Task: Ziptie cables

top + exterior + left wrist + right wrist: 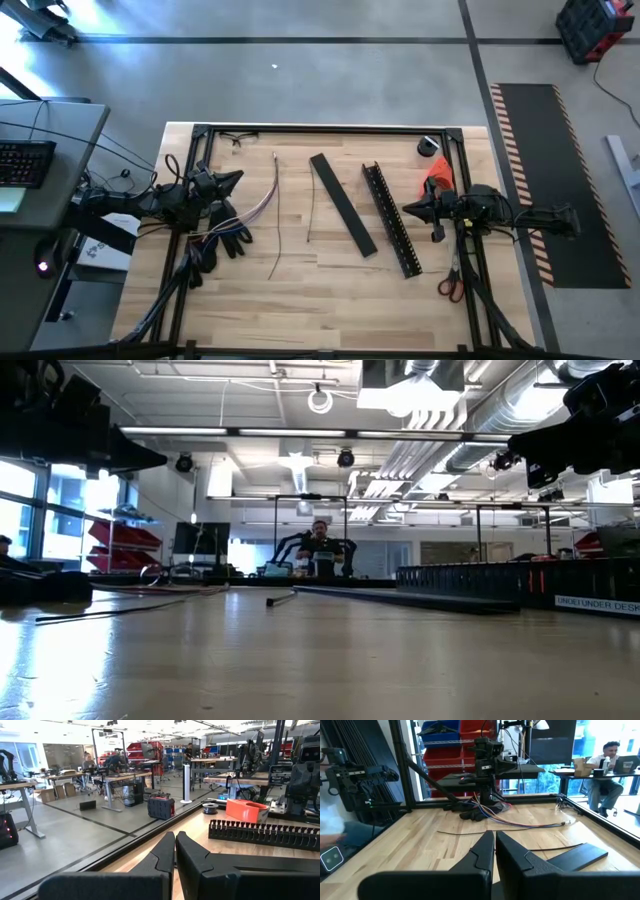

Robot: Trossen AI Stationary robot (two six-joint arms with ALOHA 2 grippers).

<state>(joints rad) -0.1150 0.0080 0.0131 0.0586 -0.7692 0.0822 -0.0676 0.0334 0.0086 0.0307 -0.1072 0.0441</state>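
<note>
The cables (262,200), a loose bundle of thin purple and whitish wires, lie on the wooden table left of centre; they also show in the right wrist view (530,824). One end runs over the black gloves (228,240). A thin brown wire (276,245) lies beside them. My left gripper (240,177) hovers shut at the table's left side, level, just left of the cables. My right gripper (404,210) hovers shut at the right side, level, beside the slotted channel bar (391,220). Both wrist views show the fingertips together, left (175,837) and right (495,836), with nothing between them.
A flat black strip (343,205) and a thin dark strand (310,215) lie mid-table. An orange part (437,178), a tape roll (429,147) and red-handled scissors (450,285) sit at the right; glasses (240,138) at the far left. A black frame (330,128) edges the table.
</note>
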